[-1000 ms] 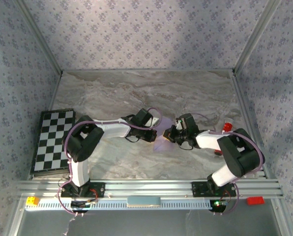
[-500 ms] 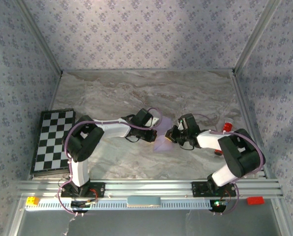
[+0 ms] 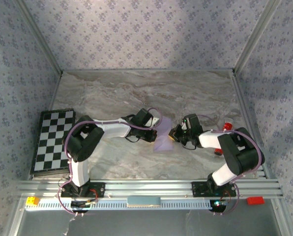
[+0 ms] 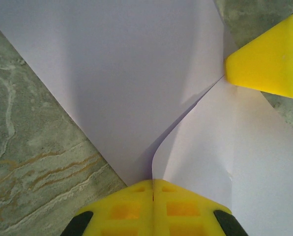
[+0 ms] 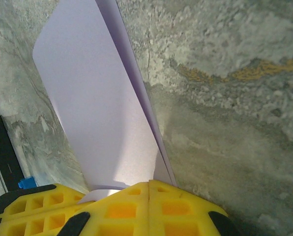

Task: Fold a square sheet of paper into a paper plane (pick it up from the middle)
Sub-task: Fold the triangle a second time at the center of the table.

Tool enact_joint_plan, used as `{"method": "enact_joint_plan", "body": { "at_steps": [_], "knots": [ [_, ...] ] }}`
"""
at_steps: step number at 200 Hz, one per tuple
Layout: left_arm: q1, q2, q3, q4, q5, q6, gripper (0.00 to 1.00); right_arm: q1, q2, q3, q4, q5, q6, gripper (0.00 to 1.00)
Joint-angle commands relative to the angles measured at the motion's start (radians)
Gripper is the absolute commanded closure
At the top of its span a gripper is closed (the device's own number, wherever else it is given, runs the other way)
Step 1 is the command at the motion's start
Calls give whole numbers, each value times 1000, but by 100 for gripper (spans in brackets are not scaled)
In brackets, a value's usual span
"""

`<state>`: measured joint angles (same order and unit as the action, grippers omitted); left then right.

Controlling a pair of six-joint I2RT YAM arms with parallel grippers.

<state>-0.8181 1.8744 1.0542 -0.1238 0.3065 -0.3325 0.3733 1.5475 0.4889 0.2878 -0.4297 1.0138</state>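
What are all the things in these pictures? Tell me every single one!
paper sheet: one, pale lilac, middle of the table, partly folded.
chequered board: one, black and white, left edge of the table.
red thing: one, small, right side of the table; too small to tell what it is.
red block: one, right end of the front rail.
yellow block: one, left end of the front rail.
blue bit: one, tiny, on the table near the chequered board.
table: one, grey-brown marble pattern.
walls: pale purple, flowery, around the table.
left gripper: one, yellow fingers, shut on the paper sheet.
right gripper: one, yellow fingers, shut on the paper sheet.
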Motion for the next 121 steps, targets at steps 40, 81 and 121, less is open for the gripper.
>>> {"method": "enact_joint_plan", "body": {
  "at_steps": [40, 81, 121],
  "knots": [
    [3, 26, 15, -56, 8, 16, 100, 13, -106, 44, -81, -47, -49, 99],
    [3, 26, 13, -54, 8, 17, 100, 70, -73, 77, -99, -50, -45, 99],
    [3, 29, 16, -55, 8, 18, 100, 106, -19, 58, -51, -40, -18, 99]
  ]
}}
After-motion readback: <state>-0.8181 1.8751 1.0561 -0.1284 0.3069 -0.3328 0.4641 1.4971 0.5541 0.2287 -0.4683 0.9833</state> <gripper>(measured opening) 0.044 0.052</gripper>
